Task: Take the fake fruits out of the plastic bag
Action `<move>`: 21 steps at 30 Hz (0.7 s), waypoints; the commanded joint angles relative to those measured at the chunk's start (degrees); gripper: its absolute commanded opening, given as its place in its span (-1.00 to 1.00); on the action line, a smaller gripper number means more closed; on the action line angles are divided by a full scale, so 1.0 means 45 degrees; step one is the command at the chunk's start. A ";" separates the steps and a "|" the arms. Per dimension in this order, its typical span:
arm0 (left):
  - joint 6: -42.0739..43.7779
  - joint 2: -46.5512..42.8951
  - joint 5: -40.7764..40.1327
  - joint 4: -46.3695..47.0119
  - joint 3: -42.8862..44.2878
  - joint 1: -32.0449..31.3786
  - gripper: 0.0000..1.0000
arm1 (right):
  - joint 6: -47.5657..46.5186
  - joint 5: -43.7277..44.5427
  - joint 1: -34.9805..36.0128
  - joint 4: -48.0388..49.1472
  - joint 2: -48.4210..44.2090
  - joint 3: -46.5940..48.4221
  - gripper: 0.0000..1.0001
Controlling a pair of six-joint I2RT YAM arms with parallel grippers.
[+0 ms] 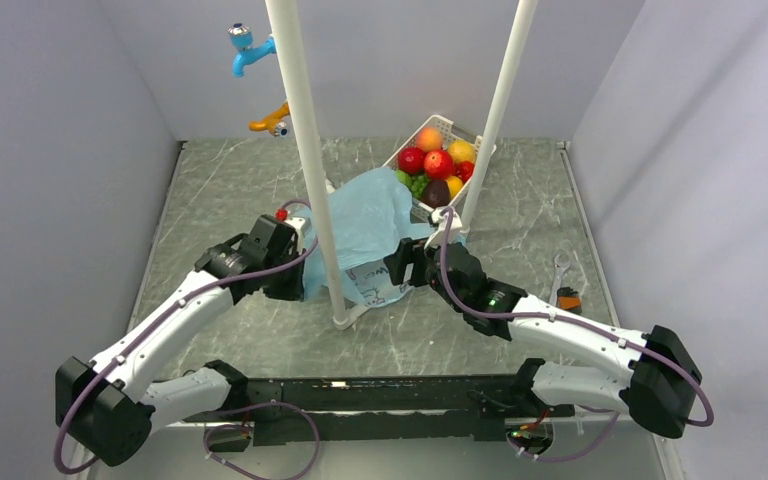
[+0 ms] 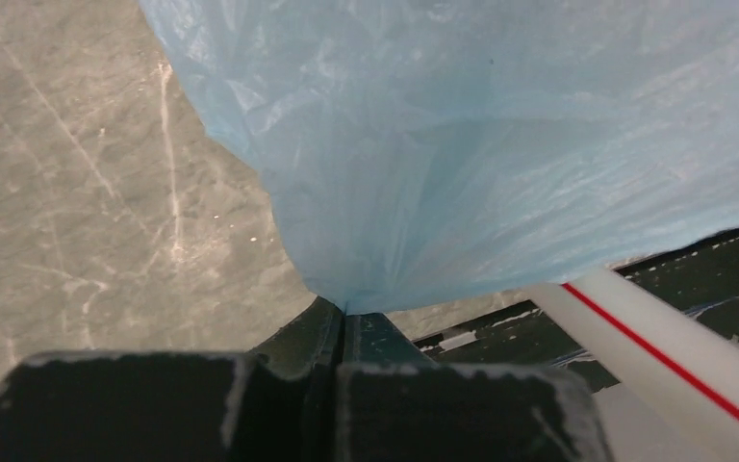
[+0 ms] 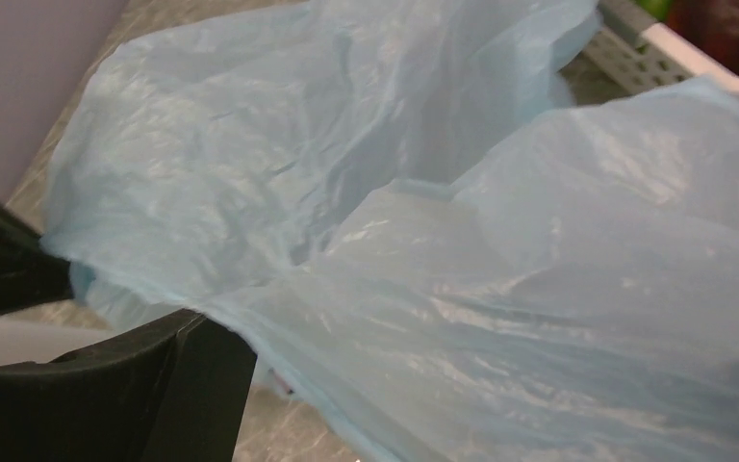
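The light-blue plastic bag point(image 1: 370, 222) lies crumpled mid-table, its white printed panel facing the near side. My left gripper point(image 1: 298, 262) is shut on the bag's left edge; in the left wrist view the jaws meet on a pinched fold point(image 2: 344, 306) of the bag point(image 2: 462, 154). My right gripper point(image 1: 410, 262) is at the bag's right side. One finger point(image 3: 144, 385) stands far to the left, and the bag point(image 3: 462, 250) drapes over the other, so the jaws are apart. No fruit shows inside the bag. Red point(image 1: 438, 163) and orange point(image 1: 429, 138) fruits lie in the white basket point(image 1: 447, 124).
The basket stands behind the bag and also holds a dark purple fruit point(image 1: 436, 192) and green fruits point(image 1: 412, 183). Two white poles point(image 1: 310, 160) point(image 1: 495, 110) rise beside the bag. A small red object point(image 1: 281, 213) sits on the left gripper. A small tool point(image 1: 563, 278) lies at the right.
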 commanded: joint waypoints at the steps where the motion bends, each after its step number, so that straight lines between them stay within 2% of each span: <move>1: -0.0279 -0.0708 -0.0765 -0.0443 0.0167 -0.0037 -1.00 | -0.0389 -0.1199 0.0058 0.0921 -0.0463 -0.0089 0.47; 7: -0.0712 -0.0989 -0.1769 -0.1678 0.0102 -0.0034 -1.00 | -0.0013 0.3339 0.0031 -0.0584 -0.1175 0.0177 0.46; 9: -0.0529 -0.1106 -0.1343 -0.1644 -0.0018 -0.0032 -1.00 | -0.0764 0.3573 -0.0035 -0.0202 -0.1336 0.0274 0.46; 12: -0.0207 -0.1573 -0.0410 -0.0958 -0.0345 -0.0029 -1.00 | -0.1895 0.1447 -0.0054 0.0097 -0.1191 0.0607 0.48; 15: -0.0133 -0.1977 0.0691 -0.0072 -0.0546 -0.0029 -1.00 | -0.2359 -0.2541 -0.0043 -0.0236 -0.0988 0.0769 0.54; 18: -0.0169 -0.2173 0.1549 0.0707 -0.0642 -0.0027 -1.00 | -0.1716 -0.4893 -0.0046 -0.0732 -0.1596 0.0454 0.81; 20: -0.0157 -0.2189 0.1816 0.0937 -0.0627 -0.0036 -1.00 | -0.1477 -0.5709 -0.0044 -0.1458 -0.2231 0.0391 0.97; 21: -0.0135 -0.2167 0.1866 0.0967 -0.0581 -0.0040 -1.00 | -0.1395 -0.6017 -0.0053 -0.2027 -0.2483 0.0489 0.99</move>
